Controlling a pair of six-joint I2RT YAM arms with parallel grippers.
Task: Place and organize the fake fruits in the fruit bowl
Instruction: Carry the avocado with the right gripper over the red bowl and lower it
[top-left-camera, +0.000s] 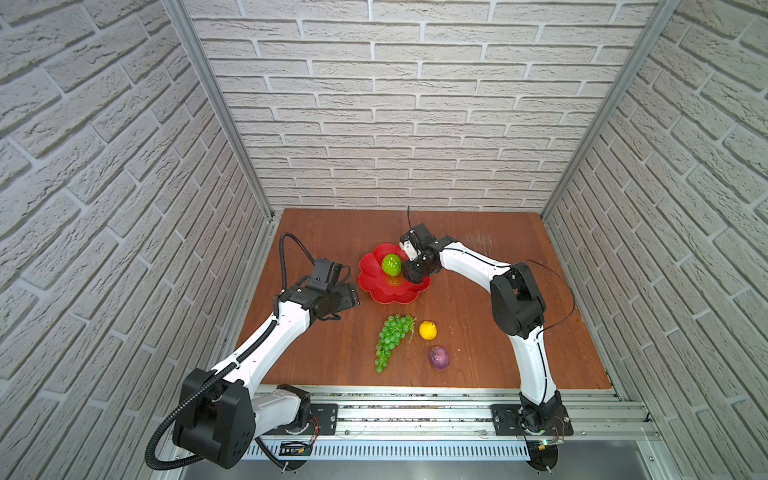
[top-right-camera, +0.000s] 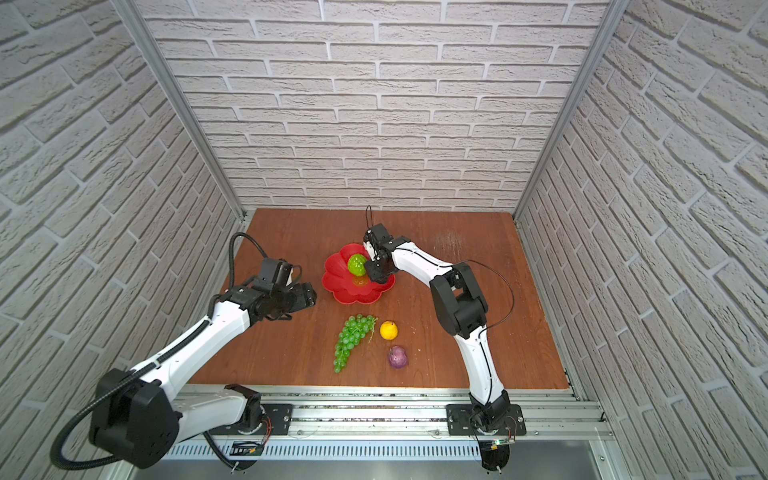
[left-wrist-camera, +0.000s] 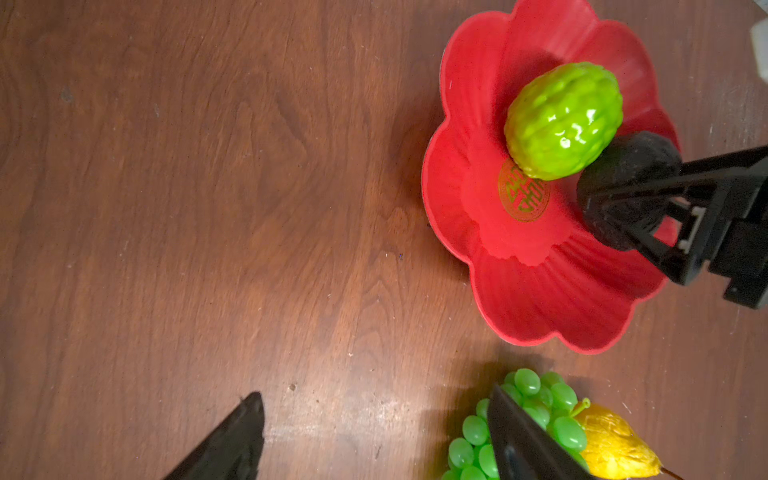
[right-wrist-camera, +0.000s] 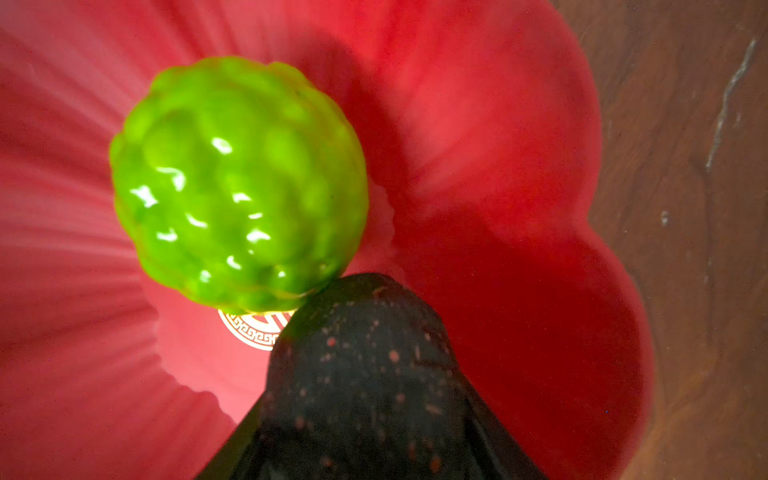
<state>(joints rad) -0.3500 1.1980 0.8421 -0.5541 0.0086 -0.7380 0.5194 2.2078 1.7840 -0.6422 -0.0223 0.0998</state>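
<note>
Dark avocado (right-wrist-camera: 365, 374) held over the fruit bowl (top-left-camera: 374, 291)
The right gripper (left-wrist-camera: 623, 199) clamps it against the green ball (top-left-camera: 391, 264); the left gripper (left-wrist-camera: 374, 399) hovers beside the bowl, fingers apart. Outside lie grapes (top-left-camera: 390, 338), lemon (top-left-camera: 427, 330), purple fruit (top-left-camera: 439, 358).

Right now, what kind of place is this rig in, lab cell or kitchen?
Most likely a lab test cell: brick-pattern wall panels on a metal frame box in a wooden table, and the left arm and right arm are bolted to a rail at its front.
</note>
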